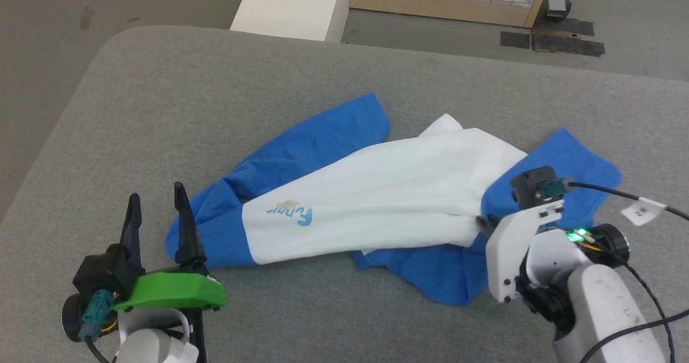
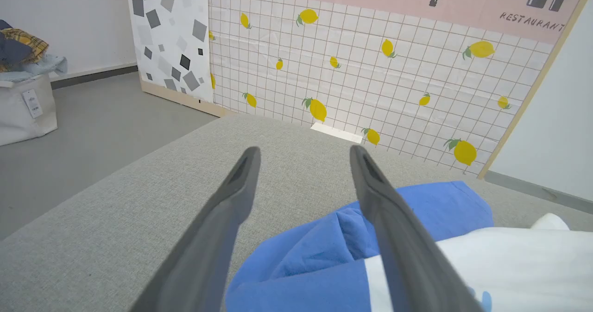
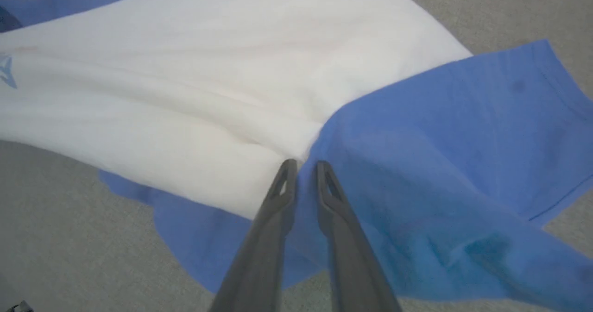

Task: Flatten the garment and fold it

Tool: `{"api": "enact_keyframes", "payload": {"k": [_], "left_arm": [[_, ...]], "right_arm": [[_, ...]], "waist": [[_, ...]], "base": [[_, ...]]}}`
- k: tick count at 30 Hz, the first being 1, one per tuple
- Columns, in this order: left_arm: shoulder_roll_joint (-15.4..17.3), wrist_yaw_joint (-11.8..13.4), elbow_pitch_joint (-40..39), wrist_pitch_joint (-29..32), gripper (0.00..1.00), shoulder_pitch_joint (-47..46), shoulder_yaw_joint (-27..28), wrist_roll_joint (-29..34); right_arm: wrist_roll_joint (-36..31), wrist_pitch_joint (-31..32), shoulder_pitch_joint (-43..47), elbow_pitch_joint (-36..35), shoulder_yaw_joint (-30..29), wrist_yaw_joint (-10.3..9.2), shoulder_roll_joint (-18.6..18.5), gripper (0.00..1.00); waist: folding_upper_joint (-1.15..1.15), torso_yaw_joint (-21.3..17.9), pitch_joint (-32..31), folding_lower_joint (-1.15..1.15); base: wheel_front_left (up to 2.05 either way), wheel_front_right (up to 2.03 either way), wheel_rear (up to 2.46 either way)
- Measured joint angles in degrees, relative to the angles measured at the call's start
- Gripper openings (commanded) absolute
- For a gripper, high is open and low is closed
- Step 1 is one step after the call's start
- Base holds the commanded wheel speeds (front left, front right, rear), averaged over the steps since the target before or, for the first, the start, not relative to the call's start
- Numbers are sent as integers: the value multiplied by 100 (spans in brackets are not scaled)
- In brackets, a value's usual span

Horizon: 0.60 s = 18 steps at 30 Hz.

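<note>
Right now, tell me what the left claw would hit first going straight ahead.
Probably nothing close: the left claw points across the bare grey fabric surface toward the lemon-print panel. The garment lies below and right of that line; depth is unclear.

Soft, matt cloth garment point(image 1: 377, 190) creases over a table point(image 1: 215, 83) of coarse grey woven fabric. A frame point(image 1: 430, 6) shows bare wood.

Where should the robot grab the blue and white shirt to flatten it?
Probably the blue end of the garment near the left gripper, coming from the left: that edge lies uncovered on the grey pad, while the middle is bunched.
</note>
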Motion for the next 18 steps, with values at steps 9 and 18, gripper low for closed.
{"api": "enact_keyframes", "payload": {"k": [9, 18], "left_arm": [[-85, -83, 64, 0, 100, 2, 56, 35], [-108, -148, 208, -1, 100, 2, -8, 40]], "right_arm": [[441, -393, 370, -814, -1386, 0, 3, 0], [437, -272, 1115, -1016, -3773, 0, -4, 0]], "waist": [[0, -164, -75, 0], [0, -306, -95, 0]], "base": [[0, 0, 0], [0, 0, 0]]}}
